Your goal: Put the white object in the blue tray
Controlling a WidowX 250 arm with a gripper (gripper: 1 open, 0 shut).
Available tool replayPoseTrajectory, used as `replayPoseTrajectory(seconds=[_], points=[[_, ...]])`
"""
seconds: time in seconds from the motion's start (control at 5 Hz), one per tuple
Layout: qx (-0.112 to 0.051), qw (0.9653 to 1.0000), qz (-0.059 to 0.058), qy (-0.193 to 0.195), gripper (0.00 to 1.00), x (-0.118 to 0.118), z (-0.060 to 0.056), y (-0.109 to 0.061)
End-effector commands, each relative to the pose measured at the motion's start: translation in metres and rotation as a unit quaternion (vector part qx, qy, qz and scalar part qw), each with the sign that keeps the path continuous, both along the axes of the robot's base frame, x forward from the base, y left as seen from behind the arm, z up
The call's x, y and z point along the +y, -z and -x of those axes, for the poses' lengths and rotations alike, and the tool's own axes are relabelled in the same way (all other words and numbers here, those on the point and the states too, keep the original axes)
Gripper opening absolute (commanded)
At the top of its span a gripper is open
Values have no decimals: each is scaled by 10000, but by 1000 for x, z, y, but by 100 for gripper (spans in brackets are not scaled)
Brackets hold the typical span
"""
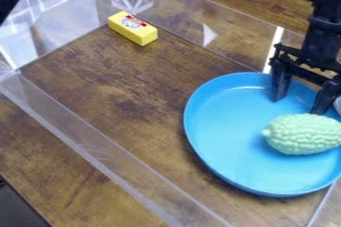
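Observation:
The white object (302, 135), a pale whitish-green knobbly oval lump, lies inside the blue tray (226, 131) at its right side. The tray is a large shallow bright blue oval dish on the right of the wooden table. My gripper (304, 94) hangs just above and behind the lump, over the tray's far rim. Its black fingers (282, 85) are spread apart and hold nothing. The gripper is apart from the lump.
A yellow rectangular box (132, 27) lies at the far left of the wooden table (120, 92). Clear plastic walls (80, 131) fence the table on its sides. The black arm (326, 12) rises at the upper right.

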State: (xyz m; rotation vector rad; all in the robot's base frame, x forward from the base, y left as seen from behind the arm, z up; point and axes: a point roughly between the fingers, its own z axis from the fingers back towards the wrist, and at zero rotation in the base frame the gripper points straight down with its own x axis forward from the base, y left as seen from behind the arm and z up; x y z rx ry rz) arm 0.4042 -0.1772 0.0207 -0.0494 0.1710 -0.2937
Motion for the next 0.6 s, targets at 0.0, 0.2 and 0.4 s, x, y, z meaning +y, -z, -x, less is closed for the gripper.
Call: replayPoseTrajectory(seconds=[0.0, 0.2, 0.4], points=[[-4, 10000, -14, 4, 100, 14, -9, 3], [26, 10000, -50, -17, 100, 15, -9, 5], [59, 9999, -86, -45, 100, 17, -10, 6]])
